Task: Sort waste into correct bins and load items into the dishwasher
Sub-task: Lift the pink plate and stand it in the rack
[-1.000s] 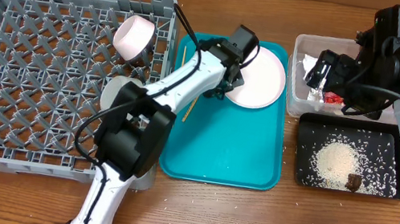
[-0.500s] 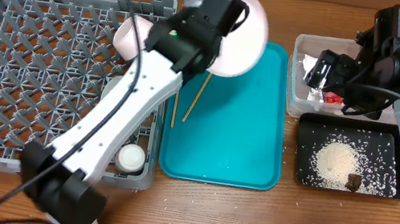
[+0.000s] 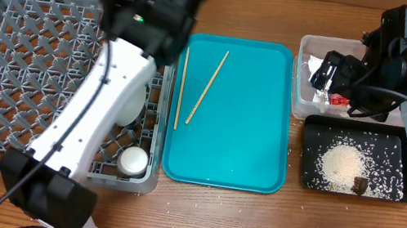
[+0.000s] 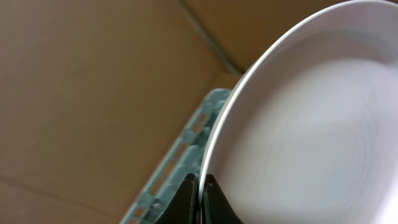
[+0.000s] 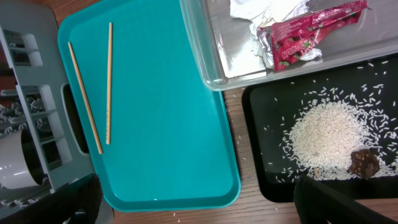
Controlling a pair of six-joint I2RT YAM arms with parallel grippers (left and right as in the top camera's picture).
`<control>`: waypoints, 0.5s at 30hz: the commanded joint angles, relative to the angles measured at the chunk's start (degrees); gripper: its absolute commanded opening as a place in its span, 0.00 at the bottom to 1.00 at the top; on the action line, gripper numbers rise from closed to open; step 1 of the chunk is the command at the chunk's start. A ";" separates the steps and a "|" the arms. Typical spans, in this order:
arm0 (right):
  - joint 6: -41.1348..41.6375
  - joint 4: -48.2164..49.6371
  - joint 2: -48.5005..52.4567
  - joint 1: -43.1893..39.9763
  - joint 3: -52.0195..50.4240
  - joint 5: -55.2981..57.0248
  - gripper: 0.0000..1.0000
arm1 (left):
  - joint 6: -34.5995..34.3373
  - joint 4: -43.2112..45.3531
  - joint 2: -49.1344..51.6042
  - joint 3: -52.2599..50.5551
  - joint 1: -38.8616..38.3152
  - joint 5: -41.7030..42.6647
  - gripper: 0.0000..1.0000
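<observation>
Left tool (image 4: 200,186): raised over the far edge of the dish rack (image 3: 22,59), fingers clamped tight on the rim of the large plate (image 4: 311,124). The plate is held on edge, off the rack. From overhead only a sliver of it shows beyond the arm.

Right tool (image 5: 196,190): hanging above the clear tub (image 3: 306,44) at far right. Fingers spread wide, nothing between them.

Dish rack: left side of the counter (image 3: 252,221). A small cup (image 3: 132,160) sits upright in its near right corner.

Teal tray (image 3: 241,137): just right of the rack. Two chopsticks (image 3: 206,87) lie on its left half, one parallel to the left edge, the other slanted. The two are not touching.

Clear tub: holds a crumpled napkin (image 5: 261,9) and a red wrapper (image 5: 298,43), lying against each other.

Black tray (image 3: 401,143): just near of the tub. It holds a heap of rice (image 3: 342,162) with loose grains around it. A brown lump (image 3: 360,185) sits at the heap's near right edge.
</observation>
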 commanded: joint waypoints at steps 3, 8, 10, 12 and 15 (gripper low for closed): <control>0.02 0.17 -0.15 0.17 -0.04 0.33 1.00 | 0.81 -0.15 -0.70 0.74 6.14 -4.42 0.04; 0.02 0.17 -0.15 0.15 -0.04 0.33 1.00 | 0.63 0.22 -0.70 0.61 8.59 -4.39 0.04; 0.02 0.17 -0.15 0.15 -0.04 0.33 1.00 | 0.70 1.33 -0.70 -0.02 9.75 -4.39 0.04; 0.00 0.17 -0.15 0.17 -0.04 0.33 1.00 | 0.92 2.23 -0.39 -0.68 11.02 -4.37 0.04; 0.02 0.17 -0.15 0.15 -0.04 0.33 1.00 | 2.45 3.04 1.27 -0.81 12.68 -4.07 0.04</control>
